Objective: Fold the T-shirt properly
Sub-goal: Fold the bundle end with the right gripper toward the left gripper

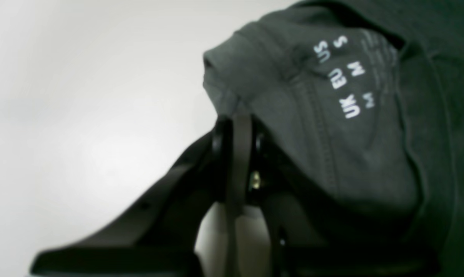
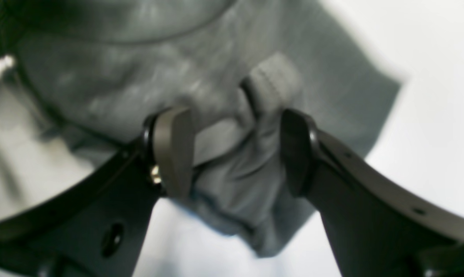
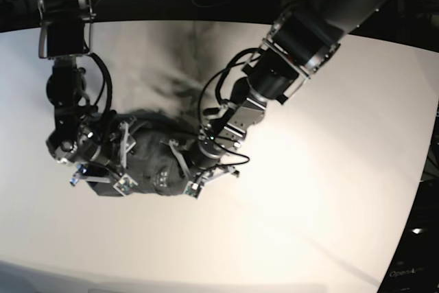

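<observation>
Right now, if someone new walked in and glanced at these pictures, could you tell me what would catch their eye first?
Most striking is the bunched dark grey cotton T-shirt at the middle-left of the white table, with both black robot arms bent over it. The left gripper is shut on the T-shirt beside its white printed size label. The right gripper has its jaws apart around a wrinkled fold.
</observation>
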Robot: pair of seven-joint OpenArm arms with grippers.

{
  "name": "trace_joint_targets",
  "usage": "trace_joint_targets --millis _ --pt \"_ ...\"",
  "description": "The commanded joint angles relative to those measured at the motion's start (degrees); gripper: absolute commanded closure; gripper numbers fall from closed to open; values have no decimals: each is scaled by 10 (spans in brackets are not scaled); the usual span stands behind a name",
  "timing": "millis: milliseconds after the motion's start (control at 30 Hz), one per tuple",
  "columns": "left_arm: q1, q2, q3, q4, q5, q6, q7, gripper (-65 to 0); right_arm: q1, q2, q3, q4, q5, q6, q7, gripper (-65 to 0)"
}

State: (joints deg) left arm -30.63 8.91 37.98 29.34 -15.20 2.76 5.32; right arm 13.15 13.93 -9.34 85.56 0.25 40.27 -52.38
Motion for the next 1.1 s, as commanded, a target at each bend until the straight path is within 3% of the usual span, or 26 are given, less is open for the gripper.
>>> trace_joint_targets --millis 0,267,533,633,800,1067 --pt "0 1 0 -3 3 4 44 -27 16 7 -3 12 2 -3 9 -355" --pt "0 1 0 -3 3 4 44 -27 31 5 -5 24 2 -3 3 -355" --pt "0 1 0 -3 3 4 44 -27 32 15 -95 86 -22 -3 2 -351" --pt "0 1 0 -3 3 4 44 -27 21 14 -118 101 -80 -3 2 -281" --pt "0 1 0 -3 3 4 44 -27 -12 14 -120 100 -193 -3 9 -4" --pt "0 1 0 -3 3 4 44 -27 -28 18 -120 105 -216 -3 8 -7"
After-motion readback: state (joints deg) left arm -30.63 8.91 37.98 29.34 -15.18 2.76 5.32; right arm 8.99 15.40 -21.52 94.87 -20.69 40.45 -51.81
